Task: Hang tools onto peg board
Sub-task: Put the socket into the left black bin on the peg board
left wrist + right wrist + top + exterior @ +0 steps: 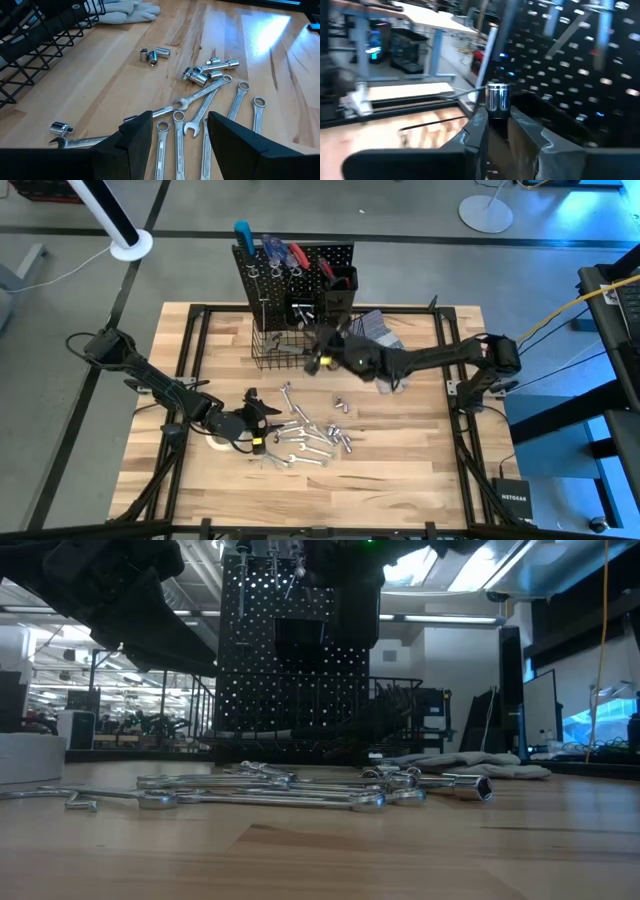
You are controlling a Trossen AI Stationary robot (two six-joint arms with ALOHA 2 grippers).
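Observation:
The peg board (295, 275) stands upright at the table's far middle, with a few red and blue handled tools on its hooks and a black wire basket (272, 348) at its base. My right gripper (318, 352) is level in front of the board, above the right part of the basket, shut on a small silver socket (497, 96). Several silver wrenches and sockets (308, 432) lie flat on the table near the front. My left gripper (262, 412) hovers open at their left end. In its wrist view the wrenches (200, 120) lie below and beyond the fingers (137, 135). My right gripper pinches the lower part of the silver socket (497, 111) between its two fingertips. The socket stands upright above the fingers, lifted clear of the table, with the peg board (580, 70) right behind it. Whether the thin bar (490, 50) above it belongs to it, I cannot tell.
Grey work gloves (378, 330) lie right of the basket, under my right arm. A white tape roll (215, 443) sits by my left gripper. The wire basket (35, 45) is close on the far side of the wrench pile. Bare wood shows at the near right (420, 470).

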